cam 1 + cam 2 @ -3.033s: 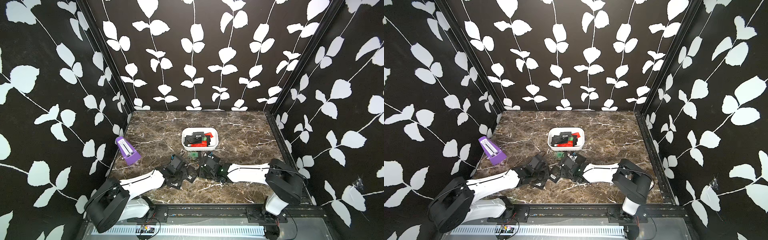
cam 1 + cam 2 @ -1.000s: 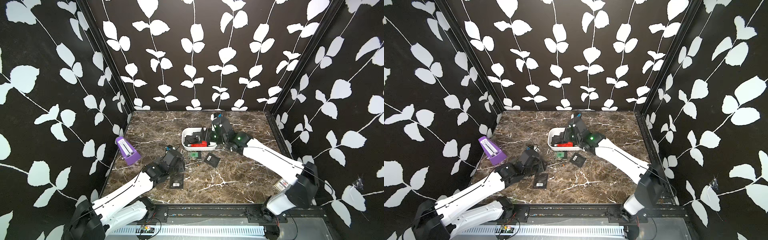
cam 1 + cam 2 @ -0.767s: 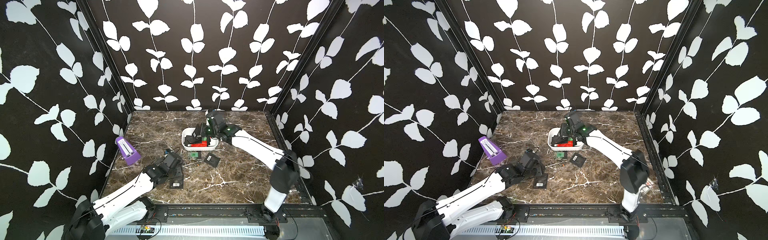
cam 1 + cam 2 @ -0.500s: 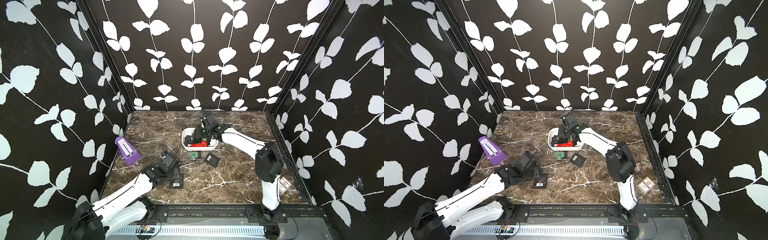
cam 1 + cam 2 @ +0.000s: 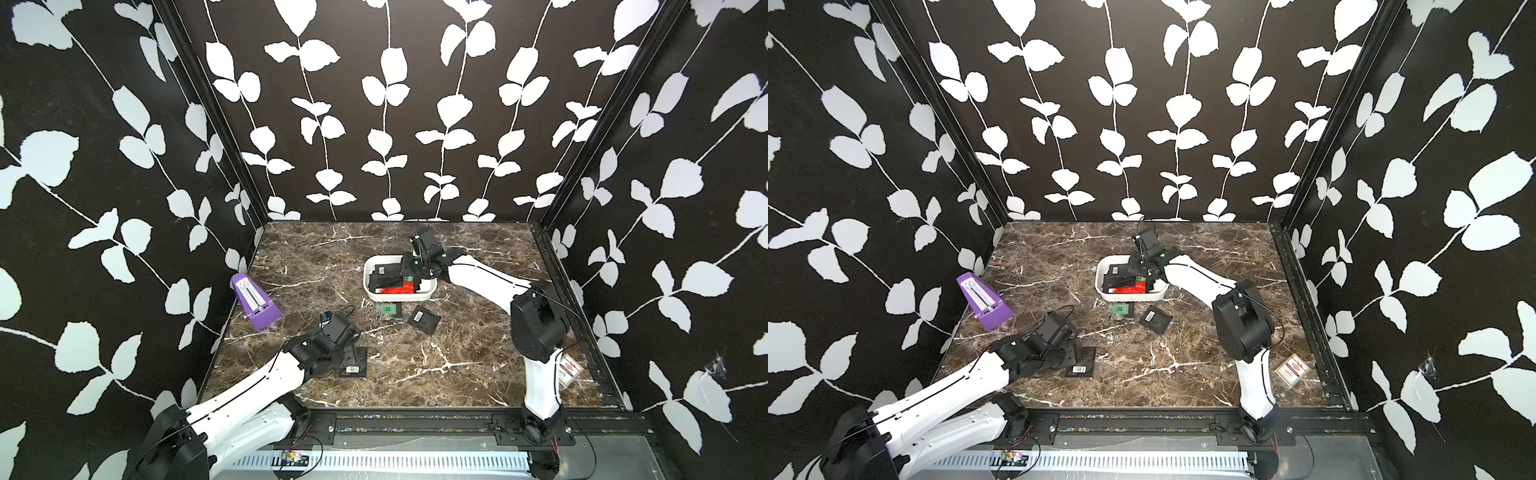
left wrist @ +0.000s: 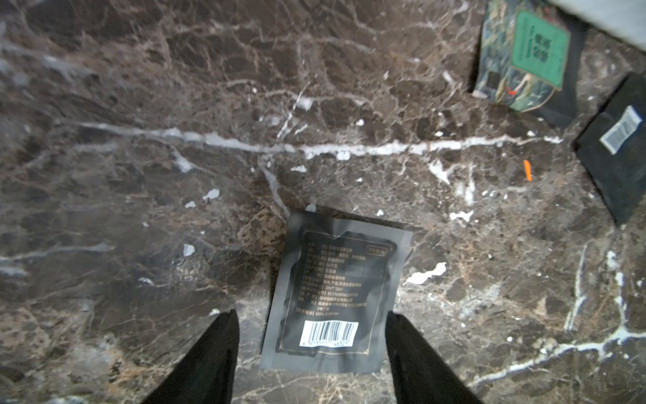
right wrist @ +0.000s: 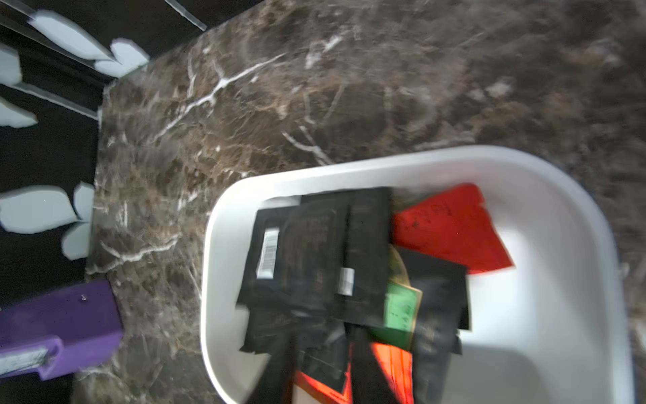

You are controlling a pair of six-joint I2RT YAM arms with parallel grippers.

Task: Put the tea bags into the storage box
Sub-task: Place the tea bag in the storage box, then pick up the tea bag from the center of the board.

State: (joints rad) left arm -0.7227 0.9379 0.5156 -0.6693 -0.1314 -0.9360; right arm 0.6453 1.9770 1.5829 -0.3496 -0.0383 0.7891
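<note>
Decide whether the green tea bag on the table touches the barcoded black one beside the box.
Apart. Both top views show a strip of marble between the green tea bag and the black tea bag.

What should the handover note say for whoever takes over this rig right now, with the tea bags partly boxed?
Left tool: open, low over the table, one finger on either side of a barcode sachet, not gripping it.
Right tool: above the storage box, fingers slightly apart. Blur hides whether anything is held.
Done: several tea bags, black and red, lie in the box.
Left: the barcode sachet, a green sachet and another black sachet, all on the table on the robot's side of the box.
</note>
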